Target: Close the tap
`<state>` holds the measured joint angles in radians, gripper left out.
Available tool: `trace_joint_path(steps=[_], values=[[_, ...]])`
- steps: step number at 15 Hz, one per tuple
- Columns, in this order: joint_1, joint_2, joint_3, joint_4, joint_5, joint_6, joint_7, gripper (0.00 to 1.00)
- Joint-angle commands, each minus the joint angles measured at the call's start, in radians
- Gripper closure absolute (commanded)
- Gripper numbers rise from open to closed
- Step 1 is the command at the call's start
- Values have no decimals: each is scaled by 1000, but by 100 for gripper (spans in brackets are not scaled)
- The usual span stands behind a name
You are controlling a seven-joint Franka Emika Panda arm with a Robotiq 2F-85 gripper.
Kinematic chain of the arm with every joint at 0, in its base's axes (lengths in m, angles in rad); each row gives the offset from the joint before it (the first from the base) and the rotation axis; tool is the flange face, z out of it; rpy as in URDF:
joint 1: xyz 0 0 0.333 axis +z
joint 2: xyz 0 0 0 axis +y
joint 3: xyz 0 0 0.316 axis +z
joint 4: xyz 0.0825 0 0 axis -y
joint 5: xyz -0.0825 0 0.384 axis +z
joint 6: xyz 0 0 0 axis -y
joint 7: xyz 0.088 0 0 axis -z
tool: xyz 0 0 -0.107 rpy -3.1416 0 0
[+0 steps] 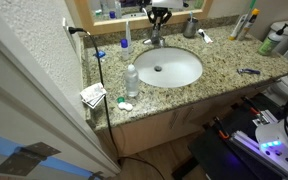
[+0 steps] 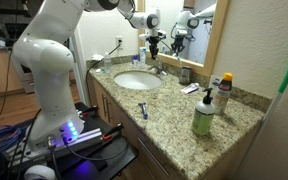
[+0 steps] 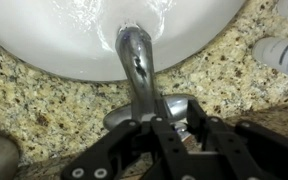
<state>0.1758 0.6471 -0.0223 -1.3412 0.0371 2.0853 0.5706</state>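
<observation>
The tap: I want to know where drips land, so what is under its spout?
Under the spout of the tap lies the sloping wall of the white basin. The gripper covers the tap's rear, hiding its lever and part of the granite counter beneath.

**Robot body.** The arm (image 2: 52,55) is built of thick, rounded white segments with a glossy shell. Narrow dark seams ring the joints where one segment meets the next. Toward the wrist the links grow slimmer, and the last white link carries a round cap with a darker centre. Below it hangs the gripper (image 2: 156,42), black throughout, which appears as a small dark block in both exterior views. In the wrist view its two fingers (image 3: 156,140) are matte black, flat-sided bars. Each is carried on black angled linkage bars that spread outward to either side.
</observation>
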Motion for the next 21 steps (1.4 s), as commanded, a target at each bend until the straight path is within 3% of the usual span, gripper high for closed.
trace_joint_path(steps=[1,5,17,20,21], values=[[-9,-23,-14,-37,-1,-25,2,93],[-16,-23,-16,-33,5,-41,1,93],[-39,50,-78,-25,-79,-420,8,93],[-67,-1,-60,-58,-46,-436,-43,53],[-74,-29,-56,-78,-37,-421,-63,51]])
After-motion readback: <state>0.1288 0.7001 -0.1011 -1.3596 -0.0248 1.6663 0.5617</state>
